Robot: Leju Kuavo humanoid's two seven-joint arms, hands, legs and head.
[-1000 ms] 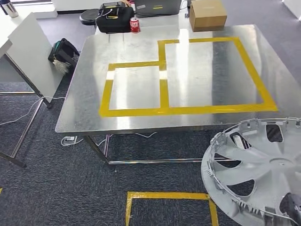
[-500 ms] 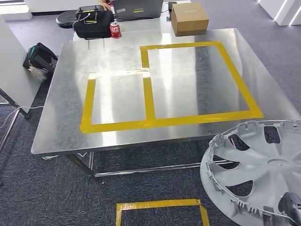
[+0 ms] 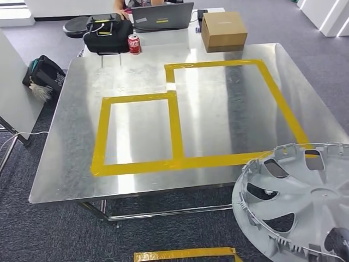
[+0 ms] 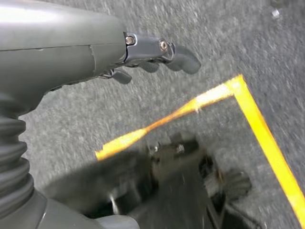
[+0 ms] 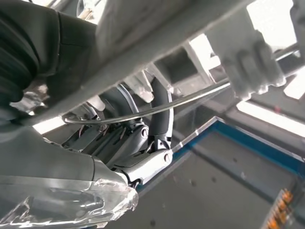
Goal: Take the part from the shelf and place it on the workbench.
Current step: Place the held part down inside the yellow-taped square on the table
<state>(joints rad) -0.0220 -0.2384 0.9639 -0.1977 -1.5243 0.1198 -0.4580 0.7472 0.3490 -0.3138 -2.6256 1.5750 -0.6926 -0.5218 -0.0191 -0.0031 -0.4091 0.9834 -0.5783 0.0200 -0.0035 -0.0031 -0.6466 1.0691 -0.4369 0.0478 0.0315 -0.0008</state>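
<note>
Camera closer to workbench (image 3: 82,158); right hand (image 5: 144,143) grips wheel cover (image 3: 300,202) at rim: light, stiff, brittle clips. Left hand (image 4: 158,52) empty, fingers apart.

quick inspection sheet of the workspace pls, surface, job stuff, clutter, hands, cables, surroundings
surface: steel workbench, yellow tape outlines, nothing inside them
job's things: grey wheel cover, off the bench at its near right corner
clutter: red can, black bag, laptop, cardboard box at far edge
hands: right hand grips the cover; left hand holds nothing
cables: white cable on floor
surroundings: grey carpet, floor tape
</note>
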